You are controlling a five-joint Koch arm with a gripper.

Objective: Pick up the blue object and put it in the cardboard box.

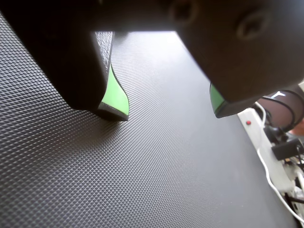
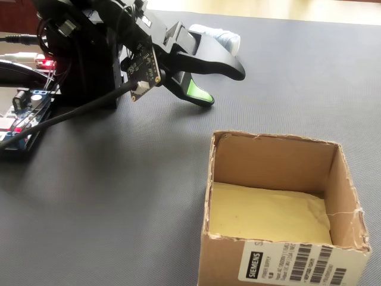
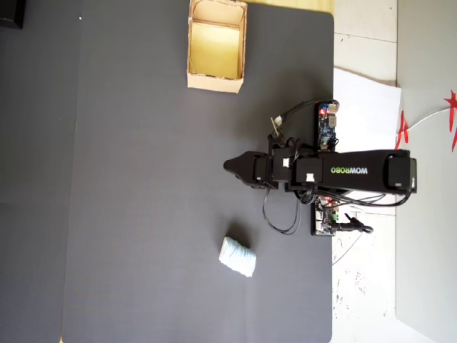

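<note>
Tan cardboard box (image 2: 280,208) sits nearest me in the fixed view, empty, yellowish floor showing. Beyond it I see the pincer (image 2: 221,83) low over the black desk (image 2: 119,196), jaws wide apart, nothing held. Overhead, the blue object (image 3: 237,256) lies on the mat at 6 o'clock from the pincer (image 3: 227,166), apart; box at 12.

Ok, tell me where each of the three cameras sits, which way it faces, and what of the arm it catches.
Wrist view: rides the wrist, looking down past the open gripper at the black mat.
Fixed view: raised above the cardboard box, facing the arm's base; gripper in view, blue object behind it.
Overhead view: straight down on the whole arm, the box and the blue object.
Fixed and overhead views share box, object, gripper.
</note>
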